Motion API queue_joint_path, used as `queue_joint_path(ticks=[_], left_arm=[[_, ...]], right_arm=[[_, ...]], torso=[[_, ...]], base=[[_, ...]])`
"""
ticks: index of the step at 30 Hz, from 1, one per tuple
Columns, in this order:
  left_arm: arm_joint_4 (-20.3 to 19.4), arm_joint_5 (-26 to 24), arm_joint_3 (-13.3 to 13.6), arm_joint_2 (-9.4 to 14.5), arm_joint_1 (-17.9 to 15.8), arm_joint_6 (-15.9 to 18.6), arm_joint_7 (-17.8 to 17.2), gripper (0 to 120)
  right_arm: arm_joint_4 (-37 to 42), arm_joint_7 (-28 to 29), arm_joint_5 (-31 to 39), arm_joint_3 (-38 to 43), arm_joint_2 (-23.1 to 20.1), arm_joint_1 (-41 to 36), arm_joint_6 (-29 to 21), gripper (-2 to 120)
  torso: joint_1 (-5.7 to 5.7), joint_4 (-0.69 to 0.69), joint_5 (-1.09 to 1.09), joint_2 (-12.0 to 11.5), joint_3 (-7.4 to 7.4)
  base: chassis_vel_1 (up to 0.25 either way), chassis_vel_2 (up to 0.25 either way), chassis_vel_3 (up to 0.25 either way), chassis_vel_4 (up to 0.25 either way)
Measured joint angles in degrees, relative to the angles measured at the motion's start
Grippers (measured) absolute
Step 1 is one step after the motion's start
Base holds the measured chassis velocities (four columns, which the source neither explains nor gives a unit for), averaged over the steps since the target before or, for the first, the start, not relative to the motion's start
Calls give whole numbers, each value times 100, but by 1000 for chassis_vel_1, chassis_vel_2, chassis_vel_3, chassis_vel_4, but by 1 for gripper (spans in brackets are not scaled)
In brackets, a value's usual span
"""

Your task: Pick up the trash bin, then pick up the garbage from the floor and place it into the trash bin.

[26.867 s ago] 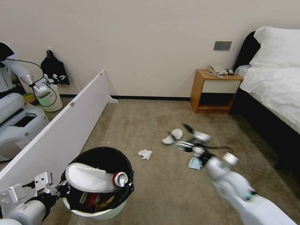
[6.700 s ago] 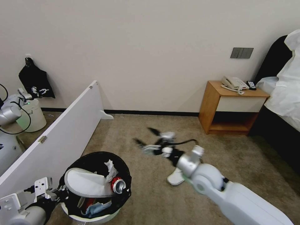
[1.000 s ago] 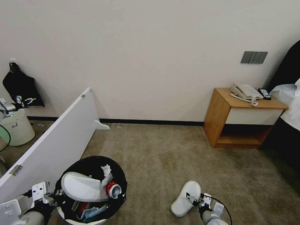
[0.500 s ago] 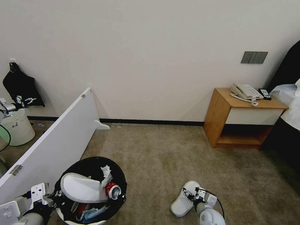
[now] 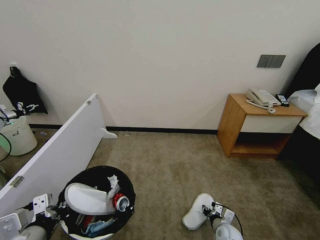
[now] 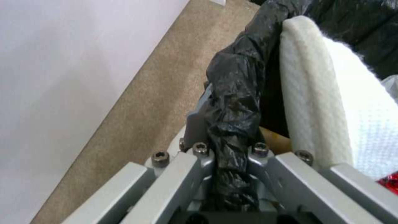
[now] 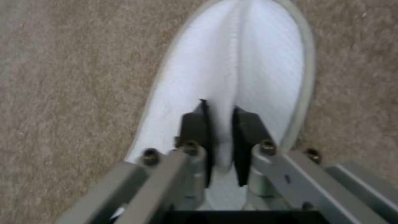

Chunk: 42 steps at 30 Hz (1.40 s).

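The trash bin [image 5: 75, 235], white with a black liner [image 6: 236, 71], stands at the lower left of the head view. In it lie a white slipper [image 5: 87, 200], a crushed red can [image 5: 120, 202], a tissue [image 5: 113, 182] and a blue mask [image 5: 96, 227]. My left gripper [image 5: 56, 210] is shut on the bin's lined rim; the left wrist view shows the left gripper [image 6: 230, 137] with the liner pinched between its fingers. A second white slipper [image 5: 196, 213] lies on the carpet. My right gripper [image 5: 207, 211] is closing on a fold of the slipper [image 7: 257, 56]; the right wrist view shows the right gripper's fingers on either side of that fold.
A long white board [image 5: 60, 156] leans along the left. A wooden nightstand [image 5: 233, 123] with a phone [image 5: 261, 97] stands at the right wall, beside a bed [image 5: 308, 113]. An unlined white bucket [image 5: 17, 136] sits far left. Open carpet [image 5: 166, 160] lies ahead.
Since the oldest frame the tissue and mask have gone from the floor into the bin. Over the last second my right gripper stays at the slipper with only slight wrist shifts.
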Motion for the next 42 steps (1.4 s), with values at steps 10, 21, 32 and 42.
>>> queue_joint_path(ticks=[10,21,32,42], left_arm=[[-2,-4,29,19,-19,0,0,2],[-68,-146,61,80,64,2,-8,2],[-81,-235,94,140,227,29,-49,2],[-132,-219,170,100,320,56,-30,2]], right_arm=[[332,-27,-4,41,-118,-173,17,0],[1845,-681,-612,-136,-593,-604,967,0],[4022,-1664,505,-1450,-2068,628,2010,0],[4129,-2794,1842,-3331,-2484,3364,2354,0]], torso=[[0,0,0,0,0],[0,-2,0,0,0],[0,-2,0,1,0],[0,1,0,1,0]], base=[[0,0,0,0],[0,0,0,0],[0,0,0,0],[0,0,0,0]])
